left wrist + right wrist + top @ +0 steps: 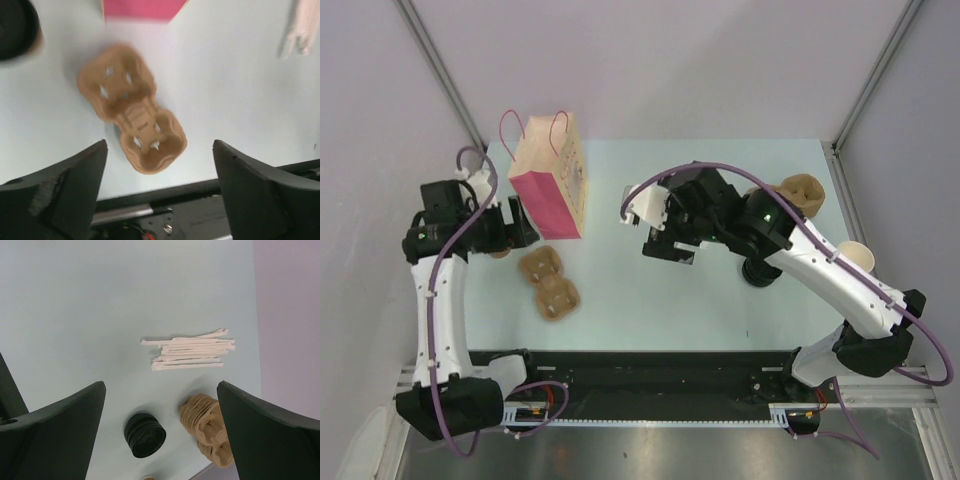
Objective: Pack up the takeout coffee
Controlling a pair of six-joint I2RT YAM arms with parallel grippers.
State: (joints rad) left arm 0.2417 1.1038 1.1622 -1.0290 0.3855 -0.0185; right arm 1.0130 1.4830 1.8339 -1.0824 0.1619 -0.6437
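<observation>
The takeout coffee (pixel 16 27), a brown cup under a black lid, shows blurred in the top left corner of the left wrist view, outside the fingers. From above only a brown sliver of the takeout coffee (pixel 500 253) peeks out under the left arm. My left gripper (pixel 160 165) is open with nothing between its fingers, hovering over a brown two-cup carrier (pixel 132 107). That left gripper (pixel 518 228) sits just left of the pink paper bag (pixel 550 178). My right gripper (pixel 160 390) is open and empty above the table; from above, the right gripper (pixel 665 247) is near the middle.
The carrier (pixel 548 283) lies in front of the bag. On the right are paper-wrapped straws (pixel 192 352), a stack of black lids (pixel 145 435), a stack of carriers (pixel 207 427) and lidless cups (pixel 858 256). Frame posts stand at the back corners.
</observation>
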